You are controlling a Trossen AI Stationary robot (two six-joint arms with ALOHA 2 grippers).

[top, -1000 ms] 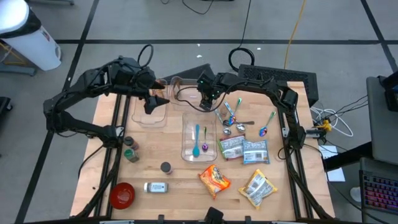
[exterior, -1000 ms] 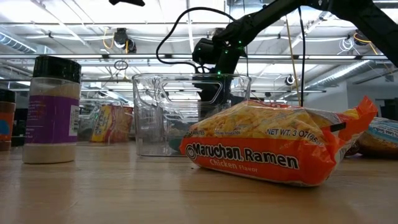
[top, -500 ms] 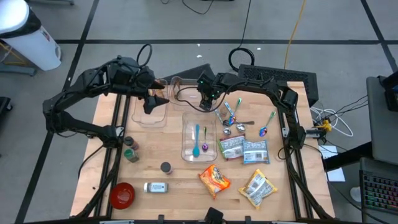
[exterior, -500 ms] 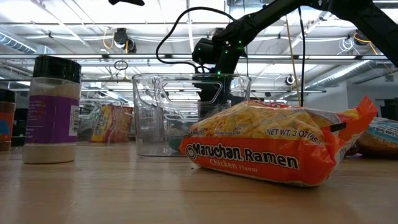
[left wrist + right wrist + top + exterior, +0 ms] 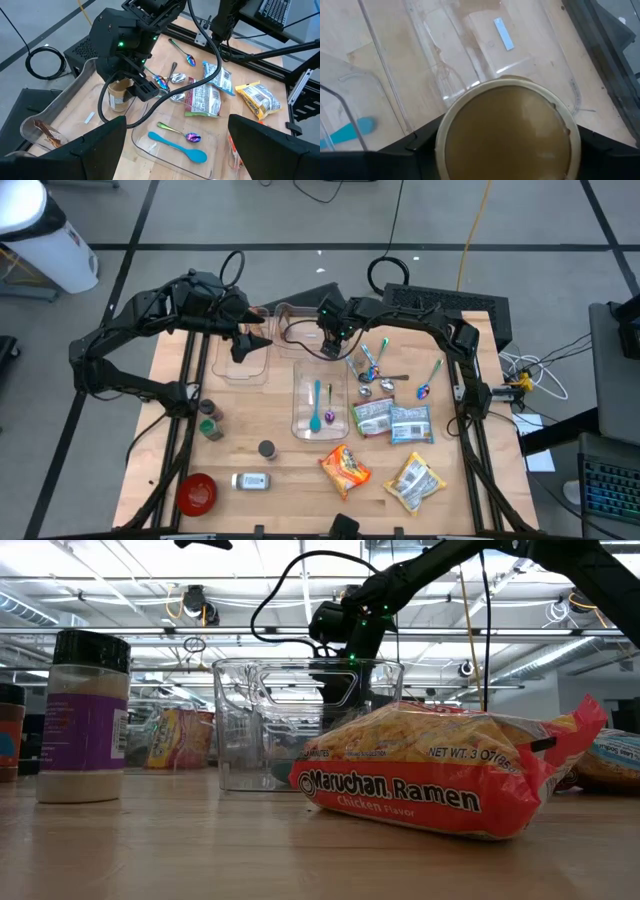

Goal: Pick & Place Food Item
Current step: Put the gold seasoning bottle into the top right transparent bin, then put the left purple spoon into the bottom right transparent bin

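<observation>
Hovering over the worktop's [image 5: 180, 445] far edge, the right pincer [image 5: 131, 86] straddled a small tan-lidded jar [image 5: 507, 127], its fingers at either side of the lid, gripping it. The jar was held above a clear container [image 5: 75, 107], apparently the drop spot, so the food item was not yet placed. The left pincer [image 5: 243, 340] waited open above a neighbouring clear bin [image 5: 240, 363]. Compared with one second earlier, nothing visibly moved; a ramen packet [image 5: 440, 780] lay unshifted.
</observation>
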